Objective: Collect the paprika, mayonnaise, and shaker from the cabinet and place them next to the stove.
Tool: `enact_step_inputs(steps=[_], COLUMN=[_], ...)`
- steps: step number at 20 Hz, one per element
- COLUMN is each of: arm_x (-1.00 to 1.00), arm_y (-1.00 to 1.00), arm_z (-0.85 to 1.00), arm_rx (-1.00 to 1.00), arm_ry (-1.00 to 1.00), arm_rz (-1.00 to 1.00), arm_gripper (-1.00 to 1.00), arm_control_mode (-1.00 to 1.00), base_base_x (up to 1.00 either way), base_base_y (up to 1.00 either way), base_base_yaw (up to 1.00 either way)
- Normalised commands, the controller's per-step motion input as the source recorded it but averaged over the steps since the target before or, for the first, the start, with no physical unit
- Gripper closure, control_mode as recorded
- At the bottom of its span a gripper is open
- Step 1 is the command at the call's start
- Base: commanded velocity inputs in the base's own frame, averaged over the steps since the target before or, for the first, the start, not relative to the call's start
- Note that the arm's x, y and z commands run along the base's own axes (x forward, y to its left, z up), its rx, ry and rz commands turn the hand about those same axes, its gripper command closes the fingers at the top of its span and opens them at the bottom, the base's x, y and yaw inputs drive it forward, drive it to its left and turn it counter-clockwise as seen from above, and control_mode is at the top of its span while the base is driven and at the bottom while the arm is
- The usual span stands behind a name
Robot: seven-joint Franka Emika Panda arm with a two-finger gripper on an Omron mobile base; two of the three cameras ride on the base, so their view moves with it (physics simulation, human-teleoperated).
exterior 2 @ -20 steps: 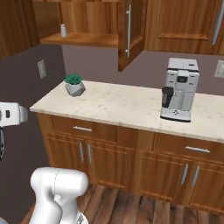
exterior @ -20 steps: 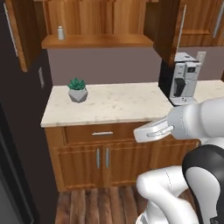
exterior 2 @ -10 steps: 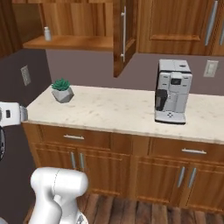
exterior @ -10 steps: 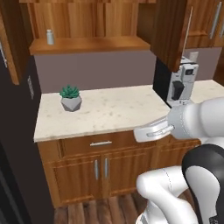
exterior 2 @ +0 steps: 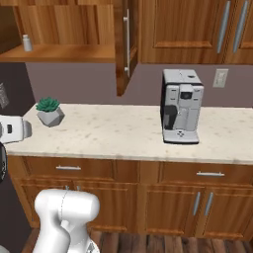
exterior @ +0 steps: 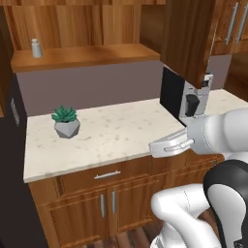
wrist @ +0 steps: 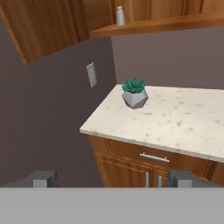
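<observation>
Cabinet (exterior: 87, 55) shelf – shaker (wrist: 120, 15) well above open end effector (wrist: 113, 178).

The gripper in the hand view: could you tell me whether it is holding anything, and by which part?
Nothing is held: the gripper is open and empty.

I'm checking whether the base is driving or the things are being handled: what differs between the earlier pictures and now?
The whole scene has slid across both base views, so the base has driven; nothing was handled. The shaker stays on the cabinet shelf, the potted plant and coffee machine stay on the counter. The gripper stays open and empty.
</observation>
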Motion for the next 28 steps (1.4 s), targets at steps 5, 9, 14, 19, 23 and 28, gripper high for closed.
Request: enact_step_inputs(steps=[5,9,14,19,23,28], arm_x=[0.00,0.00,0.00,0.00,0.37,0.27], arm_y=[0.00,0.00,0.00,0.00,0.00,0.00], arm_z=[0.00,0.00,0.00,0.00,0.44,0.73], arm_rx=[0.00,0.00,0.00,0.00,-0.03,-0.09], arm_ry=[0.00,0.00,0.00,0.00,-0.13,-0.26], arm_rz=[0.00,0.00,0.00,0.00,0.05,0.06], arm_gripper=[-1.00,-1.00,-1.00,-1.00,-1.00,-1.00], arm_control_mode=[1.00,1.00,1.00,1.00,-1.00,-1.00], base_base_x=[0.64,0.57,0.53,0.58,0.15,0.00], base_base_y=[0.52,0.77,0.70,0.35,0.01,0.00], base_base_yaw=[-0.25,-0.16,-0.04,0.01,0.01,0.00])
